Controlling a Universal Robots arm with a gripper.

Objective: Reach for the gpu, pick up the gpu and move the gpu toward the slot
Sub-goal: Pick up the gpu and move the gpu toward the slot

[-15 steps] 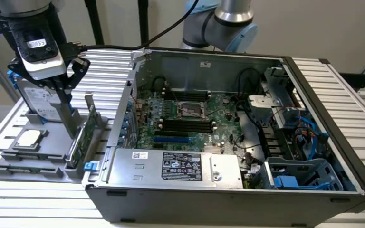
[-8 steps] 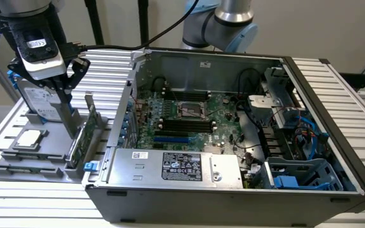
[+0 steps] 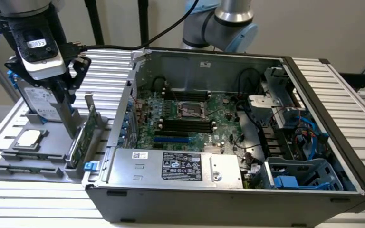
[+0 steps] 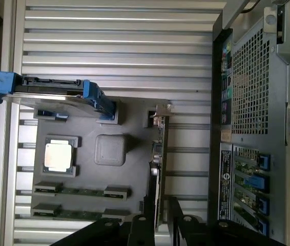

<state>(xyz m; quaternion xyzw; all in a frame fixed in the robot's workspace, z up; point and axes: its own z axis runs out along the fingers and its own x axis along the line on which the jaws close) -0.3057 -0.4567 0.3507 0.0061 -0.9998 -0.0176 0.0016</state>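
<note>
**Hand** (image 3: 61, 92) (image 4: 158, 218): two dark fingers (image 4: 136, 229), set apart. It holds nothing. In the wrist view the gap between the fingers lines up with the near end of the gpu, one finger to each side of the card's edge. No contact can be made out. In the exterior view the hand hangs over the holder, just above the parts.

**Gpu** (image 3: 83, 130) (image 4: 158, 164): thin green card, standing on its long edge in the holder. Its silver bracket end (image 3: 89, 103) is uppermost in the exterior view. It sits just beside the computer case, outside it.

**Holder** (image 3: 14, 170) (image 4: 86, 171): grey moulded tray on the worktop (image 3: 30, 202) (image 4: 114, 46), at the exterior view's left.

**Hard drive** (image 3: 36, 102) (image 4: 53, 95): silver, labelled, with blue tabs. It stands upright in the holder, on the side away from the case.

**Chip** (image 3: 30, 138) (image 4: 59, 155): small, square, silver, lying flat in its own recess.

**Memory sticks** (image 4: 81, 191): two, lying in slots along the holder's edge.

**Computer case** (image 3: 233, 202) (image 4: 257, 102): lying on its side with the panel off and the motherboard (image 3: 189, 118) exposed.
</note>
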